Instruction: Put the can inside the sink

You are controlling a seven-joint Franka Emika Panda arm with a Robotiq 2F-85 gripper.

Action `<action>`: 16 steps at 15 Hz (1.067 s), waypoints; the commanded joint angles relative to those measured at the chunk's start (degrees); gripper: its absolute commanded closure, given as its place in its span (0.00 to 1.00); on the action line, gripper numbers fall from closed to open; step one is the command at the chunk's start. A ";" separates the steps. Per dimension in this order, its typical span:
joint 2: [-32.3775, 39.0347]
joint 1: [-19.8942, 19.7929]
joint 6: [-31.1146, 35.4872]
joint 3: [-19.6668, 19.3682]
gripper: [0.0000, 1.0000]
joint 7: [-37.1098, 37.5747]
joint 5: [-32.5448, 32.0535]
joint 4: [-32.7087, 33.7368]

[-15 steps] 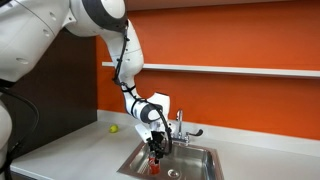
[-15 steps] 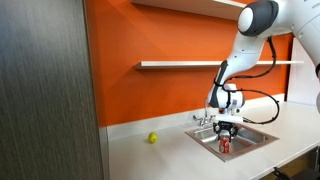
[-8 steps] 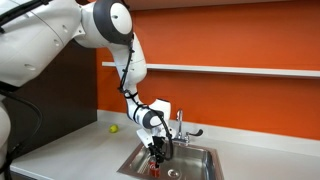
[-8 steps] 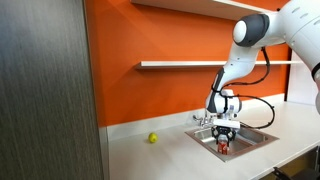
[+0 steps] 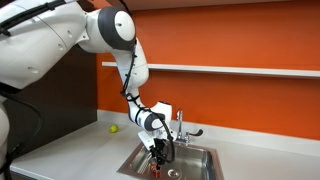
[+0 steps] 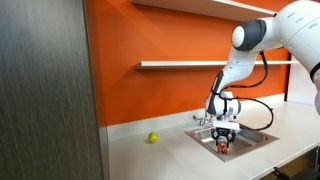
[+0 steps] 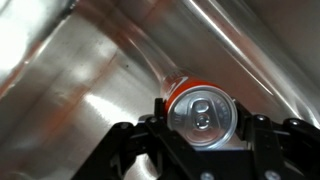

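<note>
The red can (image 7: 198, 108) with a silvery top sits between my gripper's (image 7: 200, 125) fingers, which are shut on it. In both exterior views the gripper (image 5: 156, 160) (image 6: 223, 141) reaches down into the stainless-steel sink (image 5: 200, 157) (image 6: 258, 135). The can (image 6: 223, 148) shows as a red spot under the fingers, low inside the basin. In the wrist view the shiny sink wall (image 7: 90, 70) fills the background. I cannot tell whether the can touches the basin floor.
A chrome faucet (image 5: 181, 127) (image 6: 203, 119) stands behind the sink. A small yellow-green fruit (image 5: 113, 128) (image 6: 153, 138) lies on the grey counter beside the sink. An orange wall with a white shelf (image 6: 190, 65) is behind. A dark cabinet (image 6: 45, 90) stands nearby.
The arm has lowered the gripper and can a little deeper into the sink. The gripper stays shut on the can.
</note>
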 commanded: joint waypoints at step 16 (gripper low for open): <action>-3.13 -0.75 -3.39 0.86 0.00 -0.26 0.56 -1.03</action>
